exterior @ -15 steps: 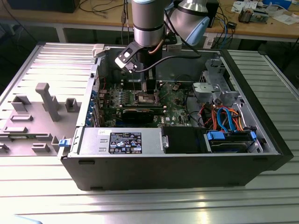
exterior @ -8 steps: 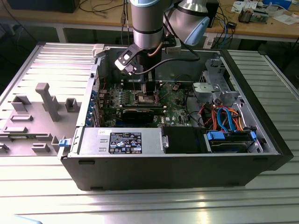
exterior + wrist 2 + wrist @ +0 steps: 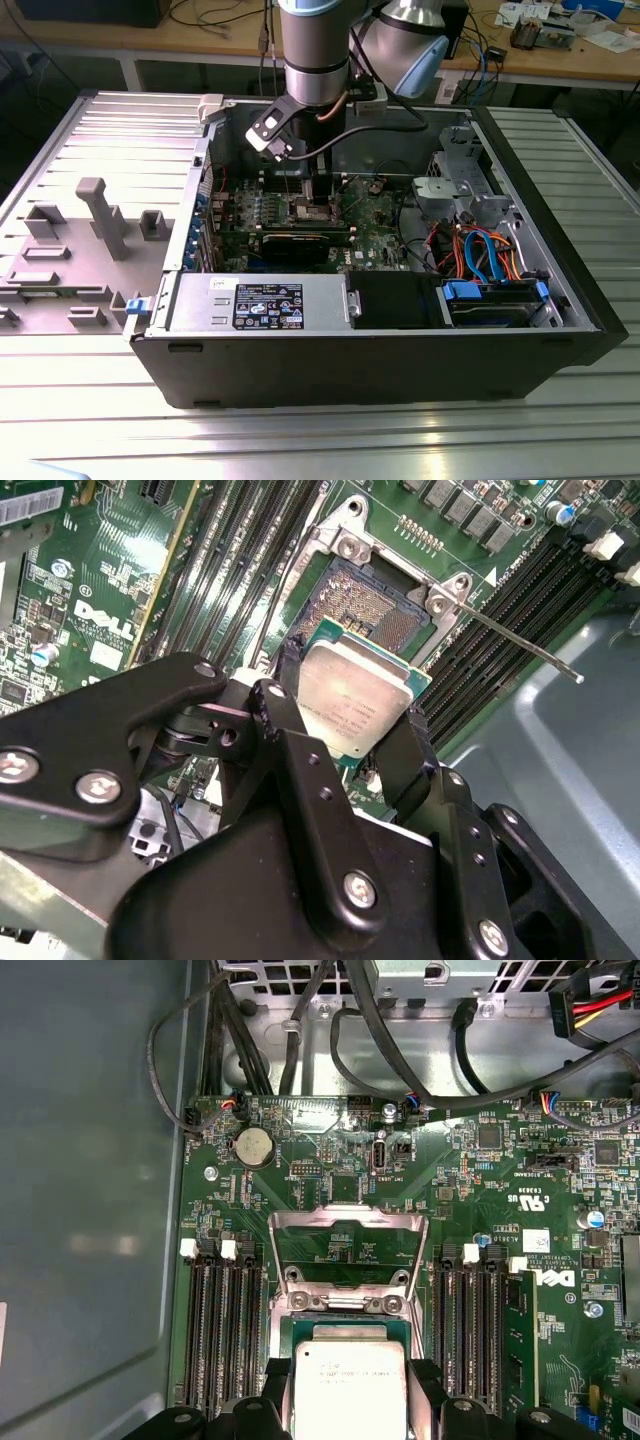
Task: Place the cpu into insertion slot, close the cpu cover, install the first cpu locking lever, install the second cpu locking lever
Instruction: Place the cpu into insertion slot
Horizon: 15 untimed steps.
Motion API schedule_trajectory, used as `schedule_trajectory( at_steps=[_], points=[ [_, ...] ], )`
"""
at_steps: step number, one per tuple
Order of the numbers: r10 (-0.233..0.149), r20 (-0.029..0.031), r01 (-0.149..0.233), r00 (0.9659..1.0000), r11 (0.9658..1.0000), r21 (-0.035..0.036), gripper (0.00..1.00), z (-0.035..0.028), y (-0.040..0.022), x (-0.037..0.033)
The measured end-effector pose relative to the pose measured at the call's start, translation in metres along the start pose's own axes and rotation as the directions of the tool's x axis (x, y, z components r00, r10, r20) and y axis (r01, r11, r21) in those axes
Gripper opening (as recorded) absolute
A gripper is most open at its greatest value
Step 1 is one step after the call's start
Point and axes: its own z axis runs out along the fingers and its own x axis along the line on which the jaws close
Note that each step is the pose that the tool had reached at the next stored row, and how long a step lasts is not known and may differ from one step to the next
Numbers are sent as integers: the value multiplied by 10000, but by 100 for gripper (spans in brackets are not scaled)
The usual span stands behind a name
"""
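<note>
My gripper [image 3: 350, 708] is shut on the cpu [image 3: 352, 693], a small square chip with a dull silver top, with black fingers [image 3: 283, 702] pressing on two opposite edges. Both wrist views show the cpu held level over the near edge of the insertion slot [image 3: 362, 602], whose dark pin field lies uncovered. I cannot tell whether they touch. The cpu cover [image 3: 345, 1248] stands swung open on the far side of the cpu [image 3: 350, 1388]. Two thin locking levers [image 3: 520, 645] stick out unlatched. In the exterior view the gripper [image 3: 318, 205] reaches down inside the open computer case.
Long black memory slots [image 3: 225, 1330] run along both sides of the socket. Cables [image 3: 300, 1020] cross the back wall. The exterior view shows a labelled power supply box [image 3: 260, 303] and drive cage [image 3: 495, 300] at the front, with case walls all round.
</note>
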Motion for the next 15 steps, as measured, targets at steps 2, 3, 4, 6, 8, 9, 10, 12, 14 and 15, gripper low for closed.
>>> schedule_trajectory(
  at_steps=[2, 3, 4, 6, 8, 9, 10, 12, 14, 15],
  points=[
    [0, 0, 0, 10000, 10000, 0, 55, 0, 0, 0],
    [-1, 0, 1, 10000, 10000, 0, 55, 0, 0, 0],
    [0, 0, 0, 10000, 10000, 0, 55, 1, 0, 0],
    [2, 0, -2, 10000, 10000, -1, 55, 1, -3, 0],
    [0, -4, 0, 10000, 10000, -2, 55, 9, -3, 1],
    [-1, -3, 1, 10000, 10000, -2, 55, 24, -4, 0],
    [-1, 0, 1, 10000, 10000, 0, 55, 35, -6, -1],
    [-4, 47, 4, 10000, 10000, 1, 55, 83, -27, -2],
    [-26, 288, 26, 9996, 10000, 10, 55, 87, -31, 0],
    [-34, 387, 34, 9992, 10000, 14, 55, 90, -31, 5]
  ],
)
